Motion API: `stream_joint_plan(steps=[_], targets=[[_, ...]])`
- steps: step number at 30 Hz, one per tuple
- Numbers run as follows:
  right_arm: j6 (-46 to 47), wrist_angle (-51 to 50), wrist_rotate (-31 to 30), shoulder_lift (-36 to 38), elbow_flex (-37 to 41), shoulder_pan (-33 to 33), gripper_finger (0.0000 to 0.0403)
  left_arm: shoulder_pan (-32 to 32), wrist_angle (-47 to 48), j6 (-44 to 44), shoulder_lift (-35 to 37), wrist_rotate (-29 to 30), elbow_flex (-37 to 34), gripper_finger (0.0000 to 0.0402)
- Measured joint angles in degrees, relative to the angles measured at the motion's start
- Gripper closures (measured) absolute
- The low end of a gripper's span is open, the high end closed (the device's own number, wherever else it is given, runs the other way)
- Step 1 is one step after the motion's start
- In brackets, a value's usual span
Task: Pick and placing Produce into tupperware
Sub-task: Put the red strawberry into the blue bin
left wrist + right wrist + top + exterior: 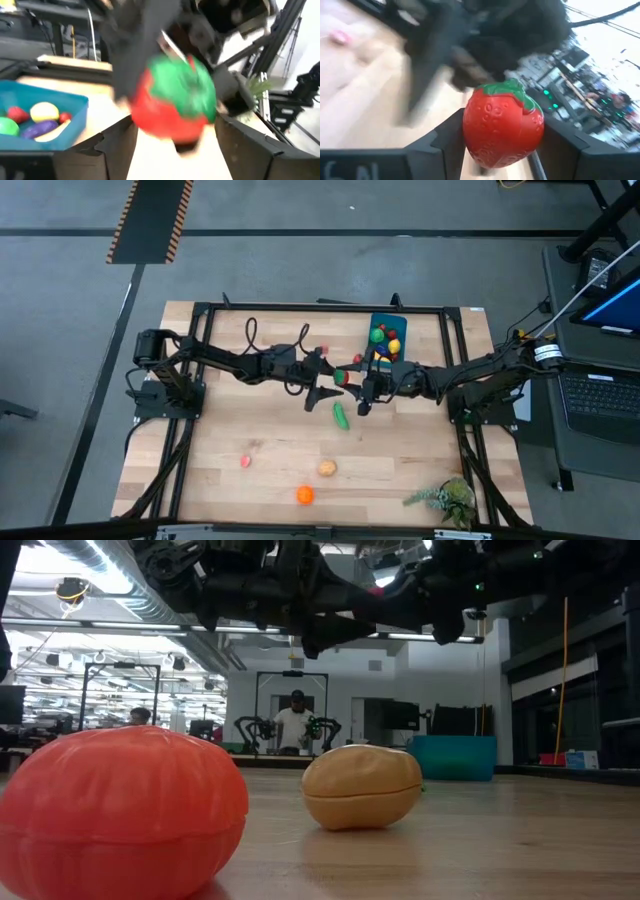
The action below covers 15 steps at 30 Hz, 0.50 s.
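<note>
Between right gripper (502, 150) fingers, dimpled glossy strawberry (502, 125), leafy cap

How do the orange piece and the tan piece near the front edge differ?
The orange piece is bright and ribbed; the tan piece is pale and smooth, with a seam. The orange piece lies nearer the front edge than the tan piece. Both rest loose on the table, outside the blue container.

Even overhead light, soft shadows up top; both wrist cams are smeared with motion blur, strawberry (502, 125) stays fairly sharp only in the right one.
</note>
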<state>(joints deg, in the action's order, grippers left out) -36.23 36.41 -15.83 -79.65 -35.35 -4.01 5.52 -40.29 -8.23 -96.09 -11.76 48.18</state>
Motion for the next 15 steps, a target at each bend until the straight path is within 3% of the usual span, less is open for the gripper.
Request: stream_joint_plan(steps=[5, 11, 15], targets=[[-0.1, -0.1, -3.0, 0.1, 0.0, 0.1, 0.0203, -0.1, 3.9, 0.0, -0.1, -0.6, 0.0, 0.0119], [-0.1, -0.4, -3.7, 0.1, 0.0, 0.1, 0.0203, 0.1, 5.0, 2.2, -0.1, -0.1, 0.0, 0.0115], [0.1, -1.1, -7.3, 1.1, -0.1, 0.0, 0.0205, 0.7, 5.8, 2.6, -0.1, 0.2, 0.0, 0.0115]])
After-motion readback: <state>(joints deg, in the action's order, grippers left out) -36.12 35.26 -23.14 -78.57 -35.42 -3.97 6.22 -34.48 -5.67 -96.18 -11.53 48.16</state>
